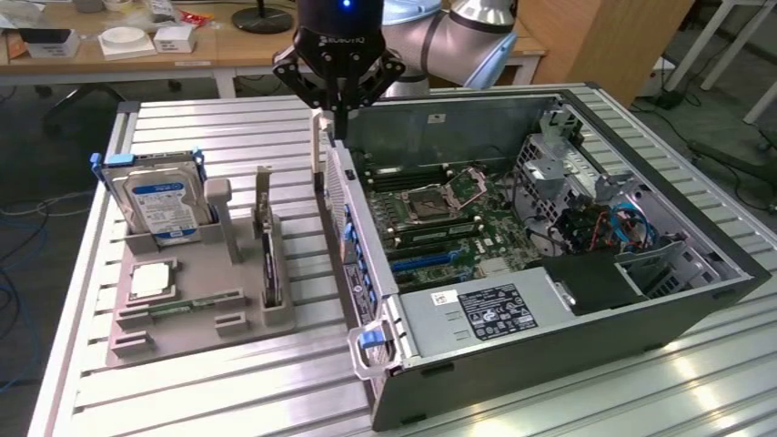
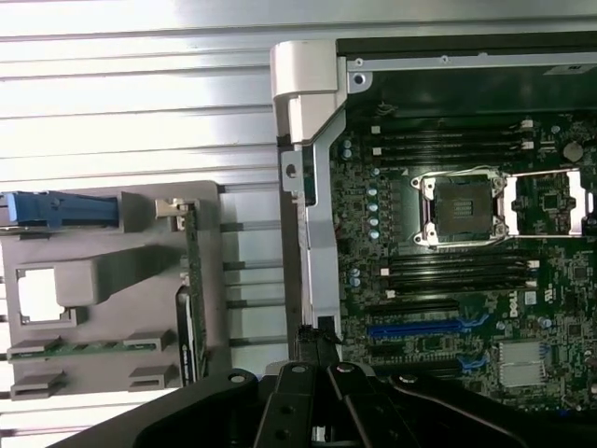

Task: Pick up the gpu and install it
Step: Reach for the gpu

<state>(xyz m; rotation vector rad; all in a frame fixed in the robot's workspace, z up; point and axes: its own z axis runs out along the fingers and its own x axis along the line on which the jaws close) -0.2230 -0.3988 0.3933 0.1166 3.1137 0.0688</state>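
Black fingers (image 1: 341,118), closed on nothing, hang upper centre above the computer case (image 1: 452,118); the gpu (image 1: 269,264) stands in the grey holder (image 1: 195,314).

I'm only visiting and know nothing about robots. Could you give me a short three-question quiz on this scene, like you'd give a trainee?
1. True or false: the gripper is holding the gpu.
2. Where is the gpu? A) standing on edge in the grey holder; B) plugged into the motherboard; C) lying flat on the table slats.
3. Name the part with the blue-and-white label standing in the holder, towards the exterior view's left.

Key: 1. False: the gripper is shut and empty, above the open computer case's left wall. 2. A. 3. The hard drive.
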